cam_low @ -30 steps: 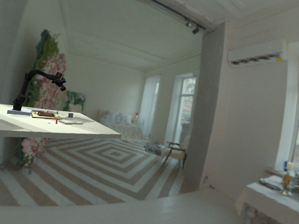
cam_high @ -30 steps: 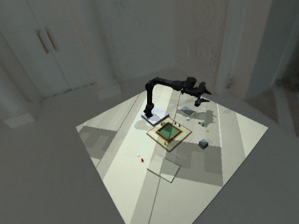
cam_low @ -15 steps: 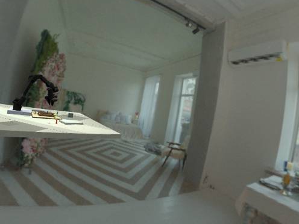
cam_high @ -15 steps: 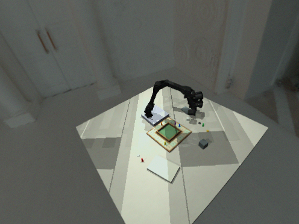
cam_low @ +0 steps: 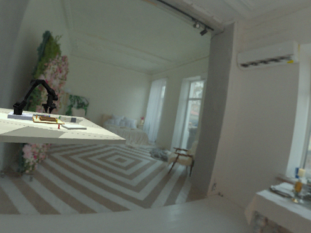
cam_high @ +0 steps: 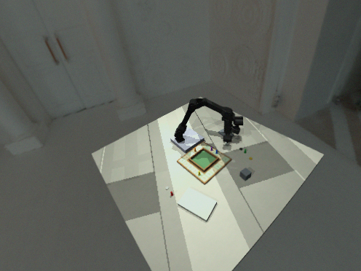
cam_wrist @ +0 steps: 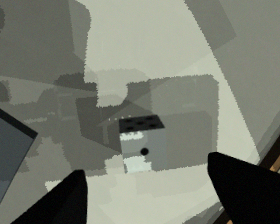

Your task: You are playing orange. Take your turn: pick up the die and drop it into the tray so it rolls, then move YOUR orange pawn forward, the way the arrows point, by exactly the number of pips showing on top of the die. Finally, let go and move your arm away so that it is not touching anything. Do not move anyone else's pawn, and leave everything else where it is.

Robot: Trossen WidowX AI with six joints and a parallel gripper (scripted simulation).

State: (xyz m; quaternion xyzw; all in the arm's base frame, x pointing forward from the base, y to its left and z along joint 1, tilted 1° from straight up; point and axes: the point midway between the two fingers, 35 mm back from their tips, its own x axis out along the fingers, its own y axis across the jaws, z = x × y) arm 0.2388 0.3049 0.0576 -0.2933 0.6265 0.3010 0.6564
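The die is pale grey. Its large face toward the wrist camera shows one black pip, and a narrow dark face shows several. My gripper is open and empty above the table, with the die beyond and between its fingertips in the wrist view. The orange pawn stands on the back left part of the square board. The green-floored tray sits in the board's middle. Purple, blue and yellow pawns also stand on the board. The arrows are too small to read.
A grey cube, a green pawn and a yellow disc lie right of the board. A white slab and a red pawn are in front. A blue-grey plate is at the wrist view's left edge.
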